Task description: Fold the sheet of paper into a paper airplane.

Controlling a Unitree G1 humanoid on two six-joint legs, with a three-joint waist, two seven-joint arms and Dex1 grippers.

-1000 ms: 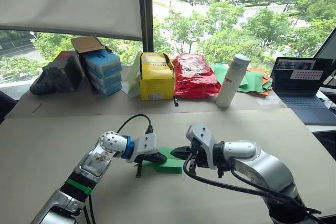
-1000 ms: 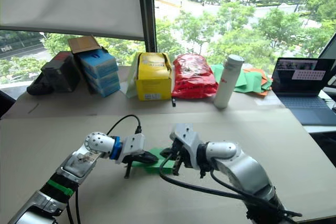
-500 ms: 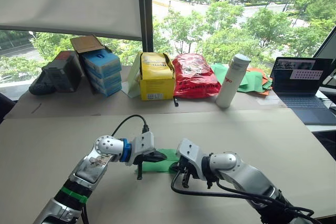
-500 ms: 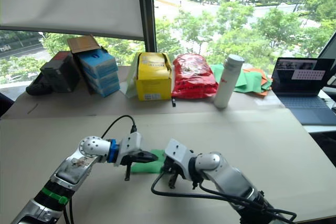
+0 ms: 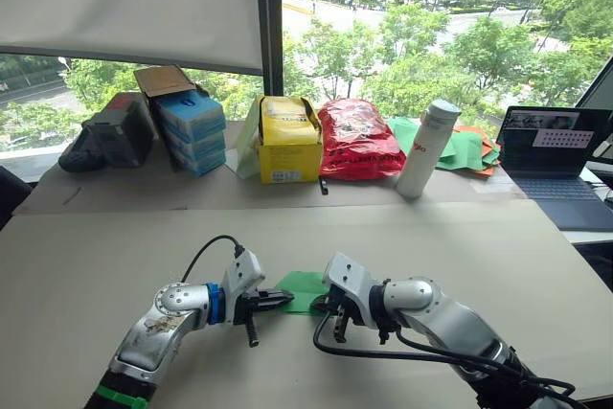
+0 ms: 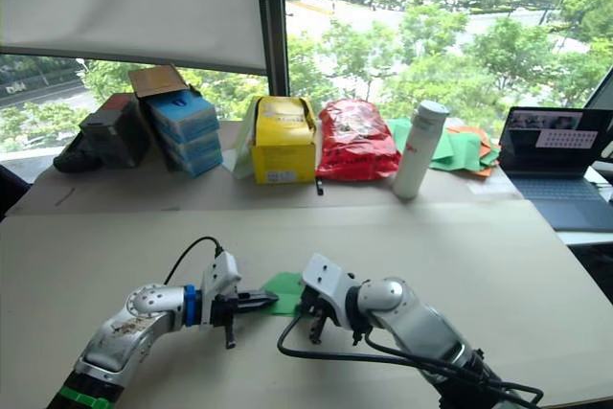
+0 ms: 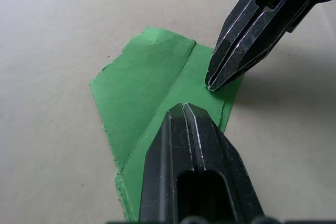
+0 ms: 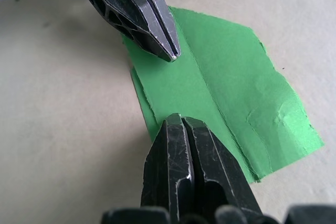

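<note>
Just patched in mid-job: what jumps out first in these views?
The folded sheet of paper, bright green, lies flat on the beige table between both arms. The left gripper and right gripper, both shut, press their tips onto it from opposite sides. Behind, a yellow box and red bag line the window.
</note>
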